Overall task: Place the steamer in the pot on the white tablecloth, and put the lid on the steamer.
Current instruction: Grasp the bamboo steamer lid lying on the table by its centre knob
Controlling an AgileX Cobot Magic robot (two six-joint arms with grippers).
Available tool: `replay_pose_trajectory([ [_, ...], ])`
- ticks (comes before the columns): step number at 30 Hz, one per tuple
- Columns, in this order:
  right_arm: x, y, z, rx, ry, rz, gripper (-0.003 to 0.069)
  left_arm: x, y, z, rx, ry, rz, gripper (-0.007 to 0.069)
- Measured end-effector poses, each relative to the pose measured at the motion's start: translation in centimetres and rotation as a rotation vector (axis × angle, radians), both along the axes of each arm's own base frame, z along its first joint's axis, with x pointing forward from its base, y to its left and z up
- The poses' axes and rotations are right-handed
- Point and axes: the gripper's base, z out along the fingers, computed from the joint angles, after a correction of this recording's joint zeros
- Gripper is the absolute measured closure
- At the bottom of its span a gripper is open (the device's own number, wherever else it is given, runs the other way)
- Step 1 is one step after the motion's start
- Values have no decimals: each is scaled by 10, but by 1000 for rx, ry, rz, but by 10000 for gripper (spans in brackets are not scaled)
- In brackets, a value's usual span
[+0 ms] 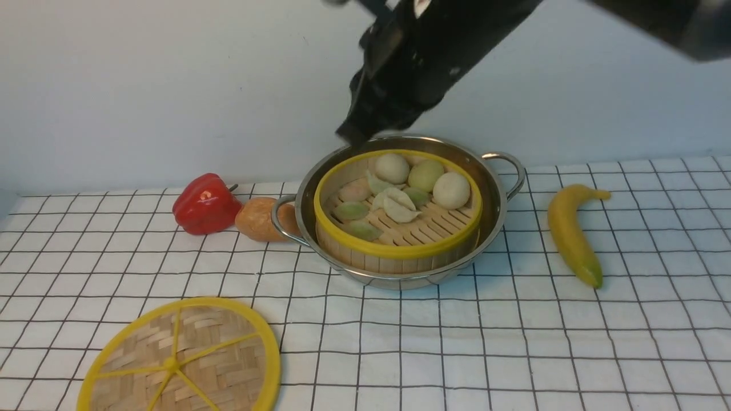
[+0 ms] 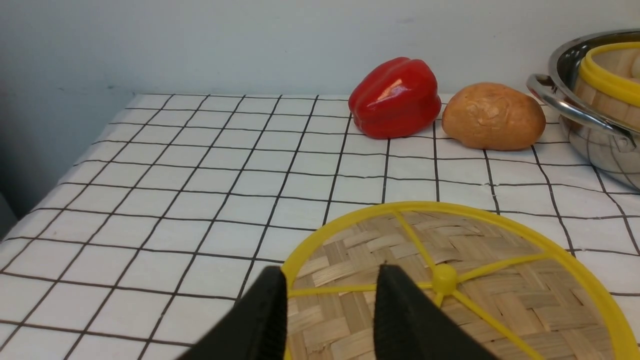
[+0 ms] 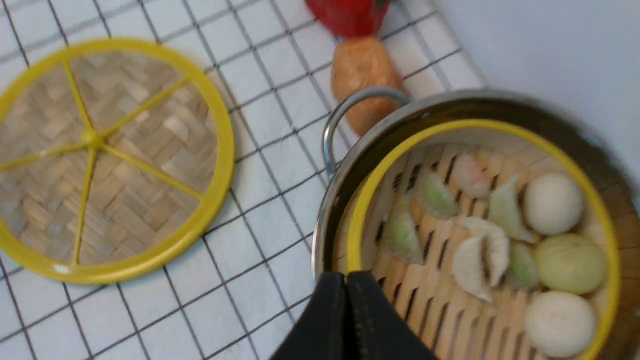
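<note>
Lid (image 1: 183, 359) on tablecloth (image 1: 514, 342), steamer (image 1: 398, 251) inside pot (image 1: 491, 191)

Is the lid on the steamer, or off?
Off. The lid lies flat on the tablecloth, apart from the pot. The steamer inside the pot is uncovered, its buns in plain sight.

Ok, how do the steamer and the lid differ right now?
The steamer sits inside the pot; the lid lies flat on the white tablecloth, apart from it. The steamer is a deep slatted basket holding dumplings and buns; the lid is a flat woven disc with spokes and a centre knob. Both are round bamboo with yellow rims.
</note>
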Motion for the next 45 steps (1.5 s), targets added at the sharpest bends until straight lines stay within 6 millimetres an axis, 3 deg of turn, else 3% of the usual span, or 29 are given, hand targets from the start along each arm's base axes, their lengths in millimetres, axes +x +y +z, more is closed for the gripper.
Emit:
replay_pose_trajectory([
  [3, -20, -29, 42, 32, -112, -110, 671, 0, 0, 0, 0, 0, 0, 382],
  [8, -44, -54, 77, 211, -95, -293, 671, 0, 0, 0, 0, 0, 0, 382],
  [16, -56, -58, 87, 371, 15, -390, 669, 0, 0, 0, 0, 0, 0, 382],
  [22, -53, -67, 75, 241, -70, -403, 663, 0, 0, 0, 0, 0, 0, 382],
  [24, -60, -80, 58, 193, -97, -434, 661, 0, 0, 0, 0, 0, 0, 382],
  [25, -63, -84, 59, 201, -105, -436, 660, 0, 0, 0, 0, 0, 0, 382],
  [27, -70, -98, 38, 219, -117, -456, 658, 0, 0, 0, 0, 0, 0, 382],
  [28, -82, -117, 16, 253, -130, -484, 656, 0, 0, 0, 0, 0, 0, 382],
  [29, -83, -120, 13, 257, -132, -491, 656, 0, 0, 0, 0, 0, 0, 382],
  [30, -98, -155, -21, 310, -141, -591, 654, 0, 0, 0, 0, 0, 0, 382],
  [31, -106, -177, -39, 347, -146, -676, 652, 0, 0, 0, 0, 0, 0, 382],
  [32, -108, -181, -43, 352, -146, -692, 652, 0, 0, 0, 0, 0, 0, 382],
  [36, -159, -237, -114, 472, -208, -920, 647, 0, 0, 0, 0, 0, 0, 382],
  [41, -212, -257, -174, 532, -448, -931, 637, 0, 0, 0, 0, 0, 0, 382],
  [45, -234, -258, -206, 542, -569, -896, 629, 0, 0, 0, 0, 0, 0, 382],
])
